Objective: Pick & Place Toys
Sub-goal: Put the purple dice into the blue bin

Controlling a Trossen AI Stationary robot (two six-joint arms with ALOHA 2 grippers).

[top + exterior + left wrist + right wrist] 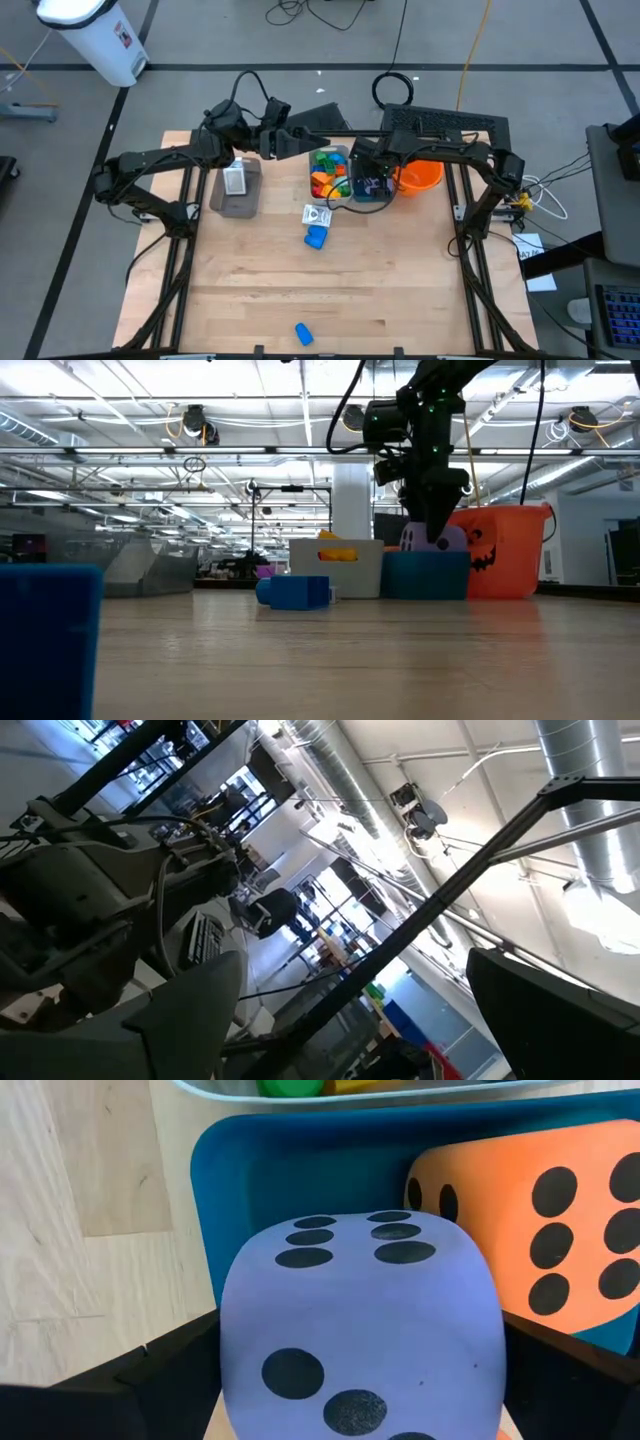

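Your right tool (360, 1380) stands wide around the purple die (358, 1330) over the teal bin (300, 1170); lift straight, clear of the orange die (540, 1240); the left tool (350, 1020) waits open

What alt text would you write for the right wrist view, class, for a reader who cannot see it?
A purple die with dark dots fills the view between the right gripper's dark fingers, over a teal bin. An orange die with black dots lies in the bin beside it, on a pale wooden table.
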